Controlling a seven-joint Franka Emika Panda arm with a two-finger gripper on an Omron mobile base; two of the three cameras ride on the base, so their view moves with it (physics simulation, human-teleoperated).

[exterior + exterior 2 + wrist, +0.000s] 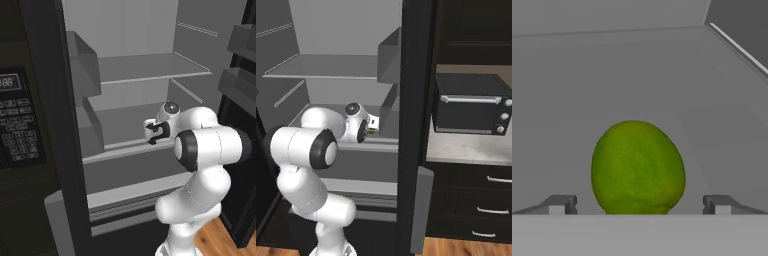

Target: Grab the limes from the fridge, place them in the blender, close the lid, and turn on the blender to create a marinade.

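One lime (638,167), a yellow-green rounded fruit, rests on a grey shelf of the fridge (150,67). It sits right in front of my gripper (640,204), between the two dark fingertips (562,204), which stand wide apart and clear of its sides. The gripper is open. From the left base view my hand (151,131) reaches in over the middle shelf. In the right base view a sliver of the lime (372,131) shows just past the hand (370,124). Blender and lid are out of view.
The fridge's black side panel (55,125) and grey inner bins (85,65) lie to the left, with a microwave keypad (17,122) beyond. Door bins (240,85) hang on the right. A black toaster oven (471,105) stands on the counter (466,147).
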